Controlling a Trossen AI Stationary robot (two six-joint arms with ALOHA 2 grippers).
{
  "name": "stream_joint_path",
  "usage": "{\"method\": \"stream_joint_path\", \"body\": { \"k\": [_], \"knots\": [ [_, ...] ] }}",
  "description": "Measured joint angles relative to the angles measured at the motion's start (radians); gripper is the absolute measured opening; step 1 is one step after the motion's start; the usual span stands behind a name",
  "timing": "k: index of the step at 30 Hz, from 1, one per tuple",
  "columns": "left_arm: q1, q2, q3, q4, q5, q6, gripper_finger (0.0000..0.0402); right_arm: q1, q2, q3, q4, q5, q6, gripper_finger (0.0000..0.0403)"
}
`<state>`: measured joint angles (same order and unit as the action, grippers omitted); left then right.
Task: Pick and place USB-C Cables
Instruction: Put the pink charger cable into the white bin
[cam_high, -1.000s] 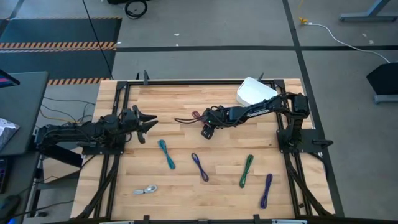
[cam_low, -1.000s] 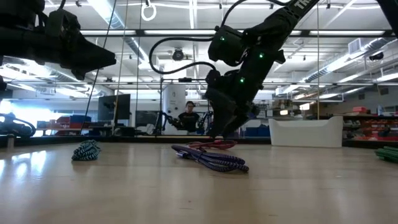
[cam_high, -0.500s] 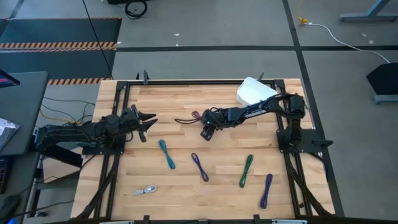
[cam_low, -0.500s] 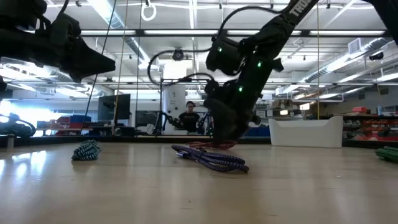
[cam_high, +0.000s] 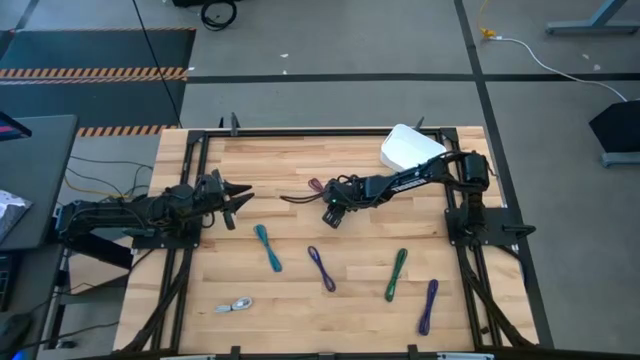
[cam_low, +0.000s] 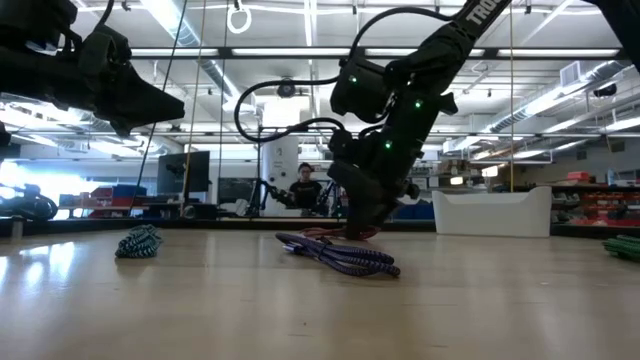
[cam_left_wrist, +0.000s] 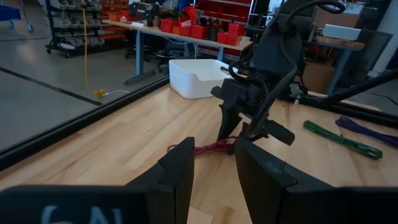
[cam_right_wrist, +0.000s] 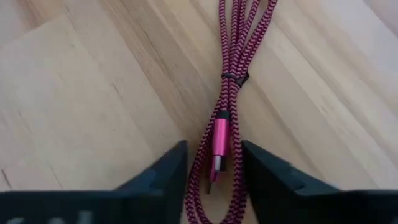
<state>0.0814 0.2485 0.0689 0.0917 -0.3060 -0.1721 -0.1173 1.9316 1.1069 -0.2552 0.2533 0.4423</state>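
My left gripper (cam_high: 232, 200) hangs over the table's left side, fingers apart w/ nothing in them. Silver-white cable (cam_high: 236, 305) sits near the front edge, teal cable (cam_high: 268, 247) & 1 purple cable (cam_high: 320, 267) mid-table. My right gripper (cam_high: 333, 215) is down at the dark red cable (cam_right_wrist: 225, 112), fingers either side of it; can't tell if they pinch it
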Motion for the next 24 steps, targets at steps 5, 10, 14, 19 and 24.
{"method": "stream_joint_path", "body": {
  "k": [5,10,14,19,24],
  "knots": [
    [0.0,0.0,0.0,0.0,0.0,-0.001,0.0126,0.0,-0.003,0.0,-0.014,0.007,-0.001,0.003],
    [0.0,0.0,0.0,0.001,0.0,-0.008,0.0126,0.0,-0.009,0.001,-0.035,0.015,-0.019,0.0028],
    [0.0,0.0,0.0,-0.001,0.001,-0.033,0.0126,0.0,-0.06,-0.003,-0.131,0.074,-0.036,0.0024],
    [-0.001,0.0,0.0,-0.013,0.015,-0.035,0.0126,-0.015,-0.208,-0.001,-0.274,0.17,-0.049,0.0024],
    [0.0,0.0,0.0,-0.016,0.016,-0.023,0.0126,-0.062,-0.372,0.0,-0.5,0.285,-0.002,0.0024]
  ]
}}
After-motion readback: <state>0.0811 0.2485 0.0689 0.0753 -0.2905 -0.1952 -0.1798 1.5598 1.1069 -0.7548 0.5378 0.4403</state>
